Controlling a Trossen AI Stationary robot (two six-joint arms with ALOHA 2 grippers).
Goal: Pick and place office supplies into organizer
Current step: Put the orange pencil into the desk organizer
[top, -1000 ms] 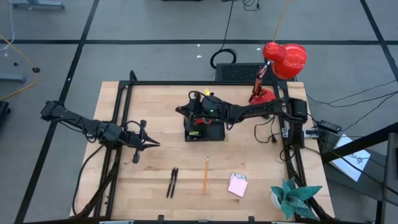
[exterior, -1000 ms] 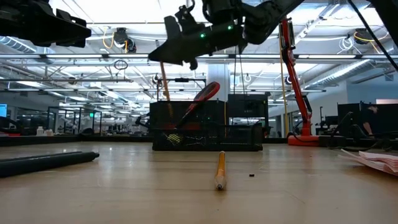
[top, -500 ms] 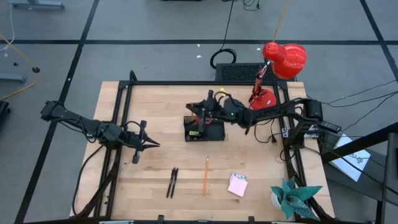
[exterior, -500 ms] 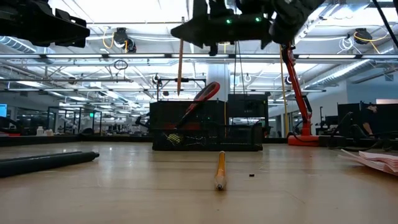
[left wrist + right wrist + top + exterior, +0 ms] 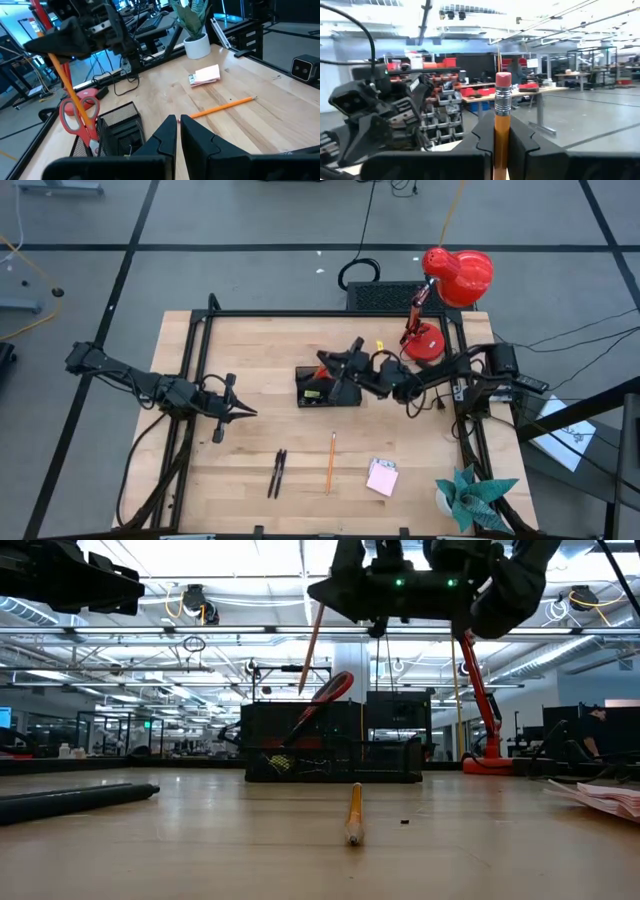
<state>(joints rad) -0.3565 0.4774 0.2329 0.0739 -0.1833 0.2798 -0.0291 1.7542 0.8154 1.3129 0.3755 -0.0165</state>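
Note:
My right gripper (image 5: 336,366) hangs above the black organizer (image 5: 328,388), shut on an orange pencil (image 5: 310,645). The organizer stands at the table's middle with red-handled scissors (image 5: 80,117) leaning in it, handles up. A second orange pencil (image 5: 331,462), black pens (image 5: 277,473) and a pink sticky-note pad (image 5: 382,477) lie flat nearer the front edge. At the table's left my left gripper (image 5: 250,412) is shut and holds nothing. My right gripper pinches the pencil's shaft (image 5: 502,131) between its two fingers, a short way below the pink eraser end (image 5: 503,80). The fingers come about level from the table's right and lie across the pencil. It hangs tilted below them, lifted clear, its point (image 5: 300,690) above the organizer.
A red desk lamp (image 5: 455,275) stands at the far right beside a black ribbed box (image 5: 385,295). A teal paper plant (image 5: 470,495) sits at the near right corner. Bare wood lies between the organizer and the loose supplies.
My right gripper has drawn back toward the table's right edge over the organizer and tipped its fingers upward, staying shut on the pencil. The pencil has swung from leaning one way, through upright, into a lean the other way.

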